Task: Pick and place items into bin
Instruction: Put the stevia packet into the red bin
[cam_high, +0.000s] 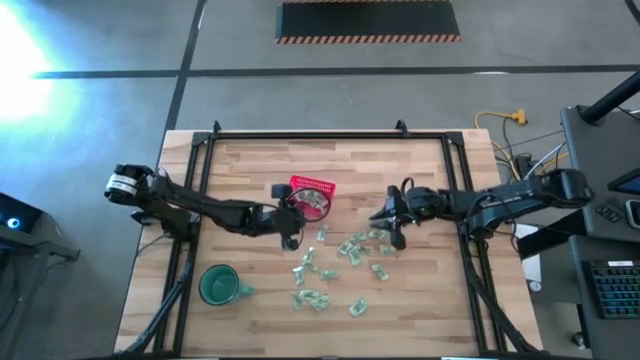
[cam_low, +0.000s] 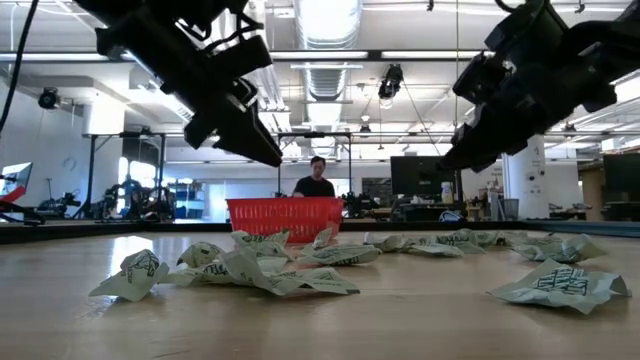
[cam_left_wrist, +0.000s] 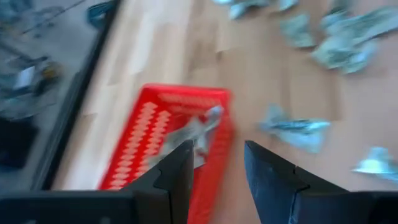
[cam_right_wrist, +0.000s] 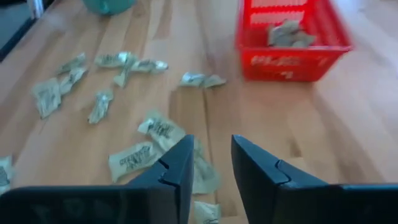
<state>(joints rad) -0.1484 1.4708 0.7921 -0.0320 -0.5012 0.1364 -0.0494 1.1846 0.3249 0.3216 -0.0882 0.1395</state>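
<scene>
The red mesh basket (cam_high: 313, 197) stands on the table's middle, toward the far edge, with a few pale green-and-white wrapped pieces (cam_right_wrist: 287, 34) inside. Many more wrapped pieces (cam_high: 350, 252) lie scattered on the wood nearer than it and to its right. My left gripper (cam_high: 291, 230) hovers open and empty just by the basket's near left corner (cam_left_wrist: 211, 155). My right gripper (cam_high: 389, 228) hangs open and empty above the right part of the scatter, with one piece (cam_right_wrist: 202, 171) showing below its fingers. In the low view both grippers (cam_low: 250, 135) (cam_low: 480, 130) are well above the tabletop.
A round dark-green mug (cam_high: 218, 285) stands near the table's near left corner. A black metal frame (cam_high: 330, 135) runs along the far edge and both sides. Bare wood lies left of the basket and along the near edge. A person (cam_low: 317, 180) stands far behind the table.
</scene>
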